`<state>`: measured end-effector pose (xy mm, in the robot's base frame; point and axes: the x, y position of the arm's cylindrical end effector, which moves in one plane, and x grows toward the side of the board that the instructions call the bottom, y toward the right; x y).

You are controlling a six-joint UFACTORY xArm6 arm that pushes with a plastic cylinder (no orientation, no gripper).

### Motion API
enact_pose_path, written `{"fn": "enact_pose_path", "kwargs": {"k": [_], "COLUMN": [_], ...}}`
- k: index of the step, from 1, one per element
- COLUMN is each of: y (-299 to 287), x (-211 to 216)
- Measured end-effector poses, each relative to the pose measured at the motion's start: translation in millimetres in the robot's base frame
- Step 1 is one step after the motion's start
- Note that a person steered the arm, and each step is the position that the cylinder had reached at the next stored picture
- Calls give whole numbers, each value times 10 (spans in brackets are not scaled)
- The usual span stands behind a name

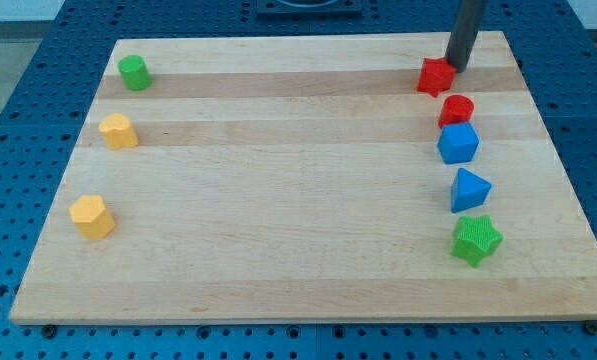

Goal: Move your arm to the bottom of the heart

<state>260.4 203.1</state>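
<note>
A yellow heart-like block [118, 131] lies near the board's left edge, in the upper half of the view. My tip [456, 68] is far from it, at the view's top right, touching or almost touching the right side of a red star block [435, 76]. The dark rod rises out of the view's top edge.
A yellow pentagon-like block [92, 216] lies below the heart. A green cylinder [133, 72] lies above it. Down the right side lie a red cylinder [456, 109], a blue cube [458, 143], a blue triangle [469, 190] and a green star [476, 239]. The wooden board [278, 200] rests on a blue perforated table.
</note>
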Motion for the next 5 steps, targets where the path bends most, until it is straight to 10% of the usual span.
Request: {"fn": "enact_pose_path", "kwargs": {"k": [5], "y": [-933], "x": [442]}}
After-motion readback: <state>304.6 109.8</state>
